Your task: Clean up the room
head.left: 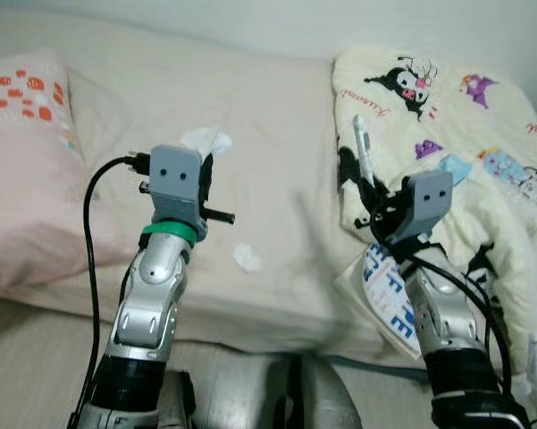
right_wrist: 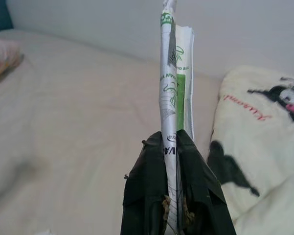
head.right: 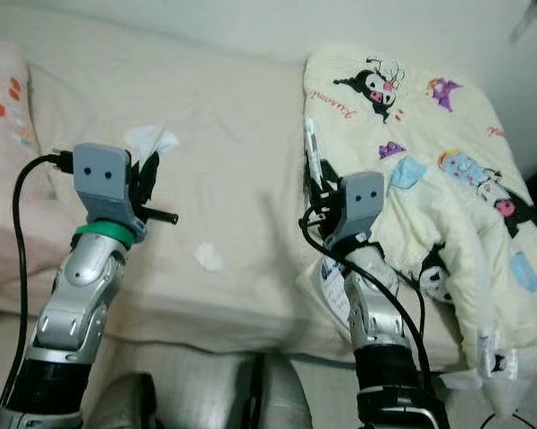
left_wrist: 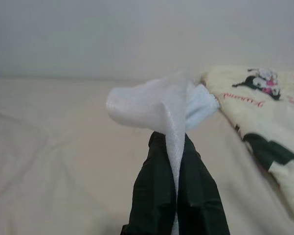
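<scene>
My left gripper point(left_wrist: 176, 147) is shut on a crumpled white tissue point(left_wrist: 156, 105), held above the beige bed; the tissue point(head.left: 204, 138) sticks up past the wrist in the head views. My right gripper point(right_wrist: 175, 147) is shut on a flat silver and green wrapper point(right_wrist: 173, 73), which stands upright point(head.left: 364, 147) over the edge of the cartoon blanket point(head.left: 465, 134). A small white scrap of tissue point(head.left: 247, 257) lies on the sheet between my two arms.
A pink pillow point(head.left: 22, 161) lies at the left of the bed. The cartoon-print blanket covers the right side and hangs over the front edge. A blue and white packet point(head.left: 393, 299) lies on the bed's front edge beside my right arm. The wall runs behind the bed.
</scene>
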### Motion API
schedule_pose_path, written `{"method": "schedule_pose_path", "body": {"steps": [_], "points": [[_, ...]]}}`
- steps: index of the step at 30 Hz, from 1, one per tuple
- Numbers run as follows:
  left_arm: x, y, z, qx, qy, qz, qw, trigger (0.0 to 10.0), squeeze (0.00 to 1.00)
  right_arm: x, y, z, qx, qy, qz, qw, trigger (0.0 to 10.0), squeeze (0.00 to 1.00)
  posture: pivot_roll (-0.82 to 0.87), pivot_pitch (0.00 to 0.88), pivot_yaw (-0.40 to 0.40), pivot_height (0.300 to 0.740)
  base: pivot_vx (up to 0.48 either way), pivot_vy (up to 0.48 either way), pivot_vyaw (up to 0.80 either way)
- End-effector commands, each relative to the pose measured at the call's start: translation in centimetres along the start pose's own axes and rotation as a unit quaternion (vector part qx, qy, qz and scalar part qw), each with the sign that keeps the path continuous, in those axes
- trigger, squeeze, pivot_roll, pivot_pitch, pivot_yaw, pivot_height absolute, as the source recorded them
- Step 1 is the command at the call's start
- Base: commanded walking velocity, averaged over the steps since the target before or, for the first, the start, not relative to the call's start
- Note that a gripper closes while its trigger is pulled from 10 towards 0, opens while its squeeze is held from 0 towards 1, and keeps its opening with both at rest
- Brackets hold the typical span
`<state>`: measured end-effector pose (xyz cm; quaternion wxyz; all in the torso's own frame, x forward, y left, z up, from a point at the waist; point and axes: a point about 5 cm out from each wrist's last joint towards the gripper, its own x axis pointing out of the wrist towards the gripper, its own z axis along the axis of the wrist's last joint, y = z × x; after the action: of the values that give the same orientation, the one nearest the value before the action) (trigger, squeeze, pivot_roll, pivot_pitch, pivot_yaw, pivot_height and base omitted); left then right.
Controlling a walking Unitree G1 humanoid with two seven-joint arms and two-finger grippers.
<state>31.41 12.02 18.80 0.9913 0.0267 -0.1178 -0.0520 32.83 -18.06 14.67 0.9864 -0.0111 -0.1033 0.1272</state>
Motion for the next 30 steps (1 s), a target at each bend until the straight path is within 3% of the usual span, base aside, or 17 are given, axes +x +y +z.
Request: {"method": "schedule_pose_path", "body": {"steps": [1,11,20,30], "points": [[0.1,-0.2,-0.2,-0.003,0.001,-0.007,1.000,10.0,0.00,-0.5,-0.4,-0.6,-0.004,0.012,-0.009,1.000,10.0,0.00,-0.04,0.000,-0.061,0.705,0.000,0.000,0.00],[0.2,-0.5,-0.5,-0.006,0.002,-0.011,1.000,10.0,0.00,-0.2,-0.2,-0.9,-0.001,0.016,-0.018,1.000,10.0,0.00,-0.04,0.000,-0.053,0.740,0.000,0.000,0.00],[0.1,-0.8,-0.9,-0.004,0.013,-0.018,1.000,10.0,0.00,0.2,2.4,-1.4,0.029,0.014,0.002,0.999,10.0,0.00,-0.04,0.000,-0.041,0.740,0.000,0.000,0.00],[-0.2,-0.9,-1.2,-0.009,0.021,-0.021,1.000,10.0,0.00,0.6,3.4,-1.5,0.037,0.011,0.016,0.999,10.0,0.00,-0.04,0.000,-0.031,0.740,0.000,0.000,0.00]]}}
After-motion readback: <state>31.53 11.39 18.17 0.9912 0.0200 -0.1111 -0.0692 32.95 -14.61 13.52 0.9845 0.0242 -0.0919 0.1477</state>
